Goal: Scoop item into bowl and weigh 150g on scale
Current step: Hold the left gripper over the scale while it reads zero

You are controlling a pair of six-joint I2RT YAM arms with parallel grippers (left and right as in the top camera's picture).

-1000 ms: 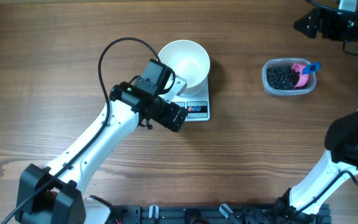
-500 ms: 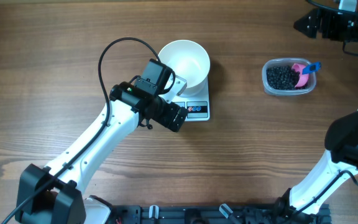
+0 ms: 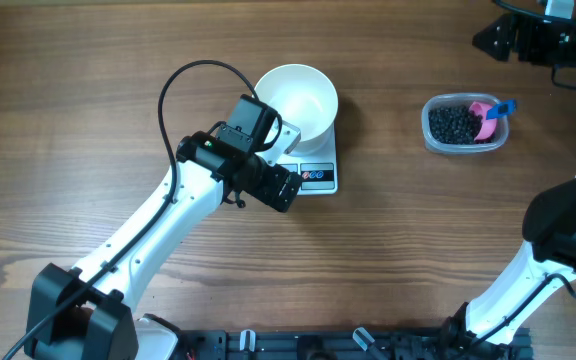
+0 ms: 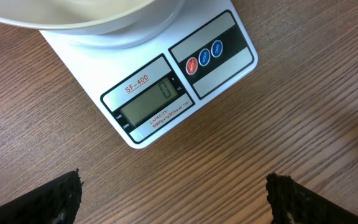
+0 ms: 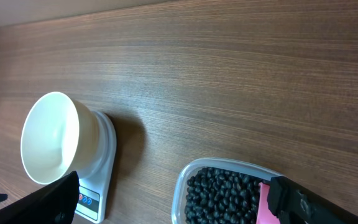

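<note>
Bowl (image 3: 298, 100) sits on the scale (image 3: 315, 179), reading zero. Left pincer (image 4: 176, 202) hovers wide open over its front; right pincer (image 5: 179, 202), equally wide, overlooks the tub (image 3: 432, 141) of beans (image 3: 453, 124).

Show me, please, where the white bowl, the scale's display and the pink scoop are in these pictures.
white bowl (image 3: 298, 100): overhead view, on its inner floor.
scale's display (image 4: 149, 104): left wrist view, on the middle of the grey screen.
pink scoop (image 3: 484, 118): overhead view, on its pink cup.
</note>
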